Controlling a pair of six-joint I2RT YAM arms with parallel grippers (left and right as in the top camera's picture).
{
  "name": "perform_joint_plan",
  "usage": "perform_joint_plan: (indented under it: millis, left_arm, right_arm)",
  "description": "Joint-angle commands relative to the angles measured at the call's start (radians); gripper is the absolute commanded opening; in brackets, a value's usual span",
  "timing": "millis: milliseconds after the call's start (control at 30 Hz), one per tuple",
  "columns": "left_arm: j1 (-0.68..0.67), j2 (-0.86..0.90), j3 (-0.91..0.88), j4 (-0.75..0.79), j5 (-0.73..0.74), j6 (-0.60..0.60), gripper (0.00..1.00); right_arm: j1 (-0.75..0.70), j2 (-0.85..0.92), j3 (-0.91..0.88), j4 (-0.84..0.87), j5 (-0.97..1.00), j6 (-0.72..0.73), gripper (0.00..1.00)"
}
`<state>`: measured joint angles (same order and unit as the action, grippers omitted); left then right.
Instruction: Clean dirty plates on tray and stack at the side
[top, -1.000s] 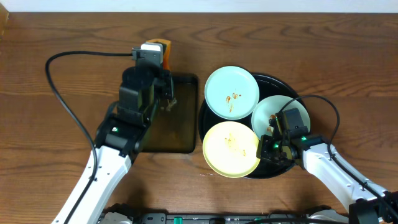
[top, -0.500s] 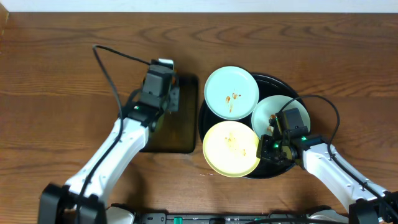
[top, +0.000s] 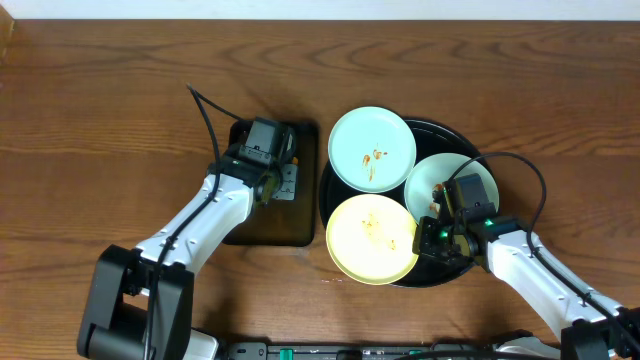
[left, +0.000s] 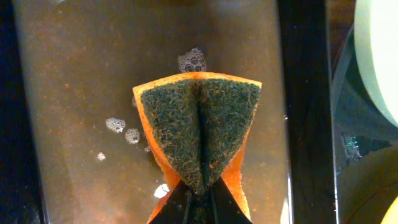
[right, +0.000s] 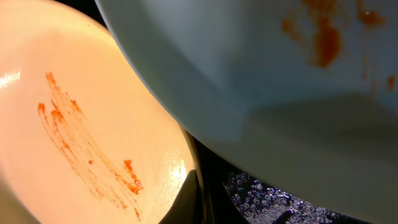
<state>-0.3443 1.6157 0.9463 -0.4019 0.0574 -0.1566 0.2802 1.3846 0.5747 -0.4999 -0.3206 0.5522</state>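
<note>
Left arm has swung back and down since the earlier overhead frames, bringing its left pincer (left: 199, 190) low over the small rectangular black tray (top: 262, 228) of brownish soapy water. That pincer is clamped tight on a folded orange sponge with a dark green scouring face (left: 199, 118), which hangs just above the bubbles. Right arm is unchanged: the right pincer (right: 199, 186) is fully closed, its tips between the rim of the pale yellow round plate (top: 372, 238) and the underside of the nearer pale mint-blue round plate (top: 440, 178); whether it nips anything cannot be told. A second mint-blue plate (top: 373, 148) lies at the far side. All three rest on the large round glossy black tray (top: 440, 132), overlapping its rim, on the brown wooden tabletop (top: 100, 60). Each plate shows orange-brown smears. Judged from this, no plate is yet wiped and none is stacked aside; the sponge is being wetted, so the whole task remains.
</note>
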Motion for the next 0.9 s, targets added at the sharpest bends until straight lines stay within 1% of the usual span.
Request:
perform_joint_plan:
  millis: [0, 233, 300, 367, 433, 500, 633, 867]
  left_arm:
    - [0.0, -0.003, 0.008, -0.002, 0.014, -0.006, 0.07]
    - [0.0, -0.004, 0.009, -0.006, 0.016, -0.006, 0.07]
    - [0.0, -0.014, 0.01, -0.014, 0.097, -0.003, 0.07]
    - [-0.001, -0.047, 0.012, -0.019, 0.287, 0.027, 0.07]
    - [-0.011, -0.088, 0.014, -0.009, 0.397, 0.027, 0.08]
    - [-0.032, -0.128, 0.014, 0.002, 0.433, 0.028, 0.07]
    - [-0.114, -0.166, 0.014, 0.03, 0.433, 0.015, 0.07]
    - [-0.292, -0.054, 0.013, 0.127, 0.425, -0.238, 0.08]
  right_arm:
    - [0.01, 0.002, -0.005, 0.003, 0.025, 0.016, 0.01]
    - [0.01, 0.002, -0.005, 0.004, 0.025, 0.016, 0.01]
    - [0.01, 0.002, -0.005, 0.006, 0.025, 0.016, 0.01]
    - [0.01, 0.002, -0.005, 0.007, 0.025, 0.016, 0.01]
    - [0.01, 0.002, -0.005, 0.011, 0.026, 0.016, 0.01]
    - [0.01, 0.002, -0.005, 0.018, 0.026, 0.016, 0.01]
    - [0.01, 0.002, -0.005, 0.026, 0.025, 0.017, 0.01]
    - [0.01, 0.002, -0.005, 0.025, 0.025, 0.02, 0.01]
